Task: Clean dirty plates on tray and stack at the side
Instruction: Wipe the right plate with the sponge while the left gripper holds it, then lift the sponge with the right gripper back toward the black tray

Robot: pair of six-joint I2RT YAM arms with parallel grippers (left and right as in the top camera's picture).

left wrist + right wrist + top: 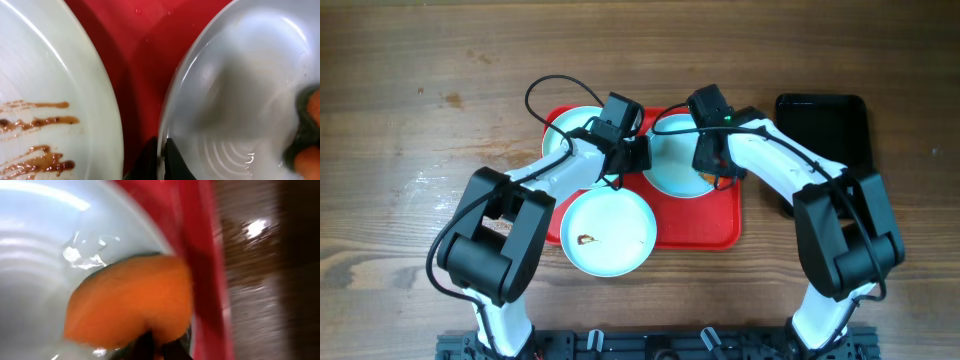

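The red tray (720, 215) lies mid-table with three pale plates. My left gripper (640, 157) is shut on the left rim of the back-right plate (672, 175); the left wrist view shows its fingers (175, 162) pinching that rim of the plate (240, 85). My right gripper (706, 170) is shut on an orange sponge (130, 300), which presses on the same plate (45, 255) near the tray's rim (200, 255). A front plate (610, 232) carries a small brown smear. The back-left plate (563, 135) is partly hidden by my left arm. A plate with brown streaks (50, 110) shows beside the left gripper.
A black tray (825, 125) sits at the back right, next to the right arm. The front plate overhangs the red tray's front-left edge. Bare wooden table (420, 120) surrounds the trays.
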